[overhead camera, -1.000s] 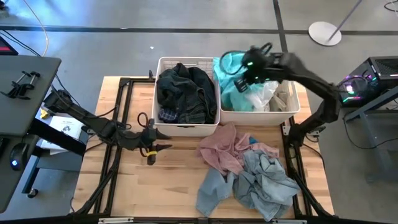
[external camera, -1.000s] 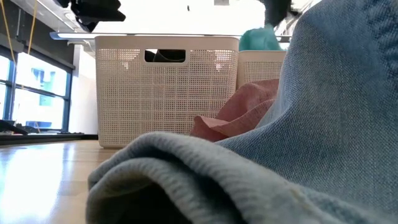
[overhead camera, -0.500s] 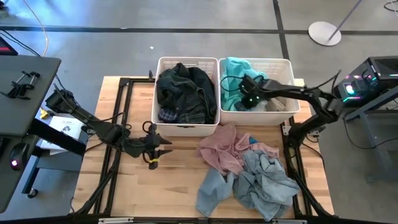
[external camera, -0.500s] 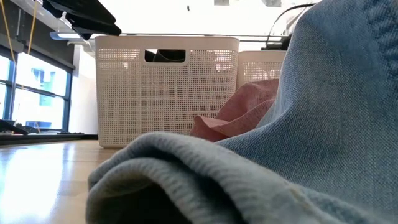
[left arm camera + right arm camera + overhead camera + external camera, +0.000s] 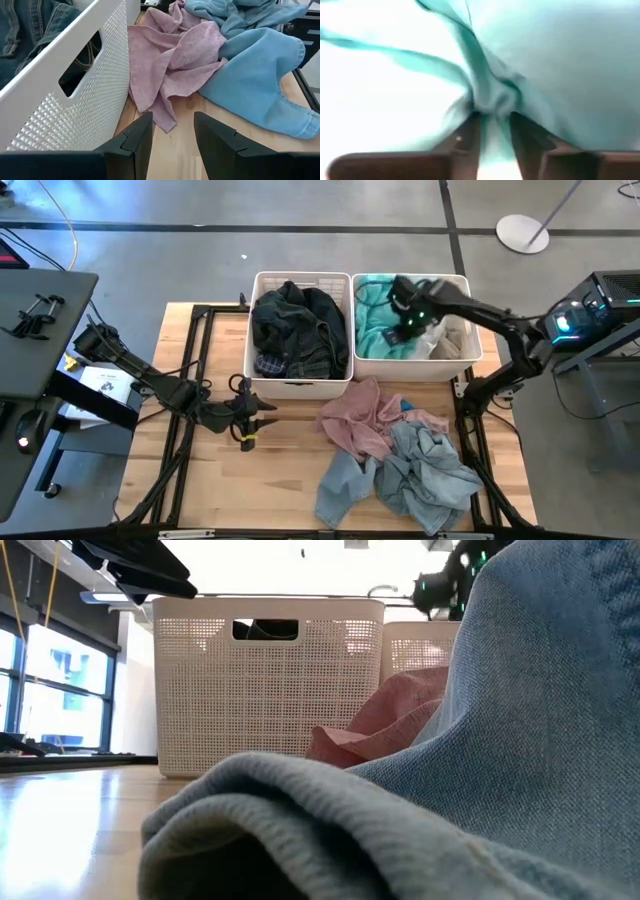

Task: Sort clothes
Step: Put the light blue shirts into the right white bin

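My right gripper (image 5: 405,315) (image 5: 495,117) is over the right white basket (image 5: 420,370), opening to let go of a teal garment (image 5: 372,320) that lies in the basket's left part. It also shows above the basket in the low view (image 5: 440,585). My left gripper (image 5: 250,420) (image 5: 172,125) is open and empty above the table by the near left corner of the left basket (image 5: 300,387), which holds dark clothes (image 5: 295,330). A pink garment (image 5: 365,415) (image 5: 170,65) and pale blue denim (image 5: 420,475) (image 5: 255,70) lie heaped on the table in front of the baskets. My right gripper is letting go of a bunched fold of the teal garment (image 5: 487,100) between its two fingers. The cloth draws together into creases at the fingertips. The rest of the garment lies in the right basket (image 5: 365,340).
White and khaki clothes (image 5: 445,335) lie in the right basket's right part. Bare wooden tabletop (image 5: 260,480) lies left of the heap. The denim (image 5: 500,740) fills much of the low view. A black frame (image 5: 195,380) runs along the table's sides.
My right gripper has carried the teal garment from above the right basket's far left corner down into the basket, then risen a little toward the far edge. The teal garment has gone from hanging bunched above the rim to lying spread in the basket.
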Robot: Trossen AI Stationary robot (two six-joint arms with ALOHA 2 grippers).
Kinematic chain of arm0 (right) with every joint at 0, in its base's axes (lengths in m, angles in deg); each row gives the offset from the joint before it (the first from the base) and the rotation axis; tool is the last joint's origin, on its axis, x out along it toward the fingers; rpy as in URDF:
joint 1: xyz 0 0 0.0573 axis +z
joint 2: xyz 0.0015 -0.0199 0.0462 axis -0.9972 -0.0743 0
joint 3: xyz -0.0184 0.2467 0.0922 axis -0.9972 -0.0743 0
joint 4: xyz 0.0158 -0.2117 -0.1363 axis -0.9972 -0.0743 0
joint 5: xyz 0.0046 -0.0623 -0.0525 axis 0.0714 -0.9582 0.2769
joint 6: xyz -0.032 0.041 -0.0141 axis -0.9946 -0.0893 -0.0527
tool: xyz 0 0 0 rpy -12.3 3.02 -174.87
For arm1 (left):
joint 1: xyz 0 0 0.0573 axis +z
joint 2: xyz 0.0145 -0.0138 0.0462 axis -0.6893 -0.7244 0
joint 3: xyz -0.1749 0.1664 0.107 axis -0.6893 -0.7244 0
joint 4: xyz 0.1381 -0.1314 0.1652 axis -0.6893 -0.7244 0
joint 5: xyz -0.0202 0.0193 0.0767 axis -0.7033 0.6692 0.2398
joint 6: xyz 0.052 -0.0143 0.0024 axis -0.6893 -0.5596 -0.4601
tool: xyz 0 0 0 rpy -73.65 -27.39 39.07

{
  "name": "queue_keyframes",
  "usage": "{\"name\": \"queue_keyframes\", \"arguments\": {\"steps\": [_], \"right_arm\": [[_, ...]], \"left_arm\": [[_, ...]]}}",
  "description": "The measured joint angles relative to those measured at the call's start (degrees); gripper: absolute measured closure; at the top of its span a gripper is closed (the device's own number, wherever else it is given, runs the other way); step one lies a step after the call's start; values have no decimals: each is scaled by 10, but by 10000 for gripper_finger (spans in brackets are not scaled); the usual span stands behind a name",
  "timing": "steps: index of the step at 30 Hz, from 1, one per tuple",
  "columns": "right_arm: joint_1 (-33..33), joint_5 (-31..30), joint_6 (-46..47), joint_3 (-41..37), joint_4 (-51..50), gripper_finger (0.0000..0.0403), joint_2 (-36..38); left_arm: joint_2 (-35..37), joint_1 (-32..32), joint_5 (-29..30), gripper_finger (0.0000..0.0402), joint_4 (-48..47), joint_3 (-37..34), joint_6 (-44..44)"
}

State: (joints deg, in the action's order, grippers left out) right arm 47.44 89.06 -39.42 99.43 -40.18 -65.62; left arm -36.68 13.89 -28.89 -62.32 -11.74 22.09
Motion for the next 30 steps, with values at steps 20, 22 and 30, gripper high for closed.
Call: {"name": "queue_keyframes", "arguments": {"steps": [20,22,30], "right_arm": [[23,-202,24,65,147,278,2],[23,-203,23,-7,200,302,2],[23,-189,48,-236,403,380,4]], "left_arm": [[0,-6,-5,266,-18,0,19],[0,-8,-5,266,-22,0,20],[0,-9,0,266,-23,0,20]]}}
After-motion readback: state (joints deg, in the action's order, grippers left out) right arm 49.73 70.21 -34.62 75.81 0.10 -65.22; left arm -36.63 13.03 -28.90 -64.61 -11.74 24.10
